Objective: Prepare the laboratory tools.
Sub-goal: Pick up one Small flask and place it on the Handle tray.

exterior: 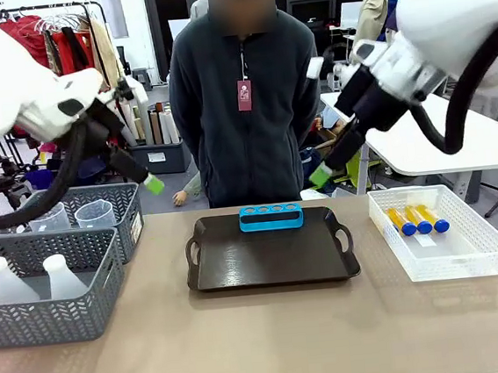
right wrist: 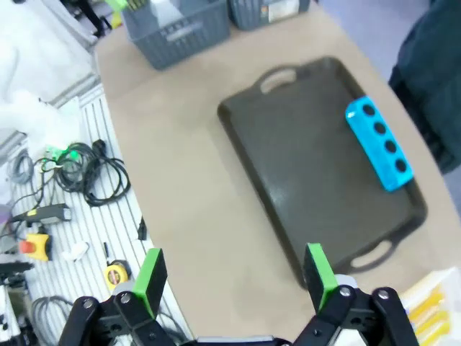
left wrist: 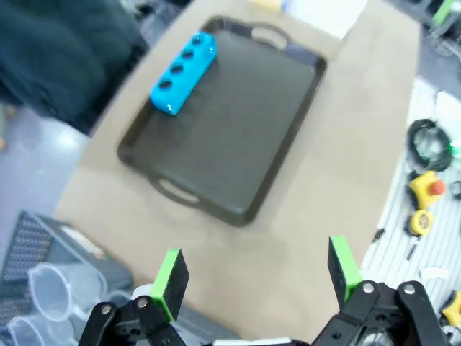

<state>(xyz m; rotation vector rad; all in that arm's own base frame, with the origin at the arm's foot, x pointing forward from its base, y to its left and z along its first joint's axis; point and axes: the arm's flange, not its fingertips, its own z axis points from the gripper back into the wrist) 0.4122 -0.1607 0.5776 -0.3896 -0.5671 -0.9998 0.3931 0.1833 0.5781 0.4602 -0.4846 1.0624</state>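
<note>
– At the tabletop's centre, front view: why is the dark brown tray [exterior: 274,268] bare except for the blue tube rack [exterior: 270,217] along its far edge?
– I judge it is the staging spot, and nothing is loaded yet. The conical flasks [exterior: 62,277] stand in the near grey mesh basket [exterior: 50,322] at the left edge. The measuring jugs [exterior: 95,214] are in the far grey mesh basket [exterior: 130,217] behind it. The amber tubes [exterior: 418,220] lie in the white basket [exterior: 472,262] at the right edge.
– And the grippers?
– The left gripper [exterior: 153,184] and right gripper [exterior: 320,175] hang high over the tabletop, carrying nothing. A person [exterior: 247,125] stands at the far edge.
– Left wrist view?
– Its fingers are spread wide and empty above bare tabletop beside one tray handle, with the jugs close below.
– Right wrist view?
– Likewise released, fingers apart over the tabletop by the other handle, with the tubes just beside.
– What stands in the way?
– The basket walls probably force straight-up lifts, and the rack takes up the tray's far edge.
</note>
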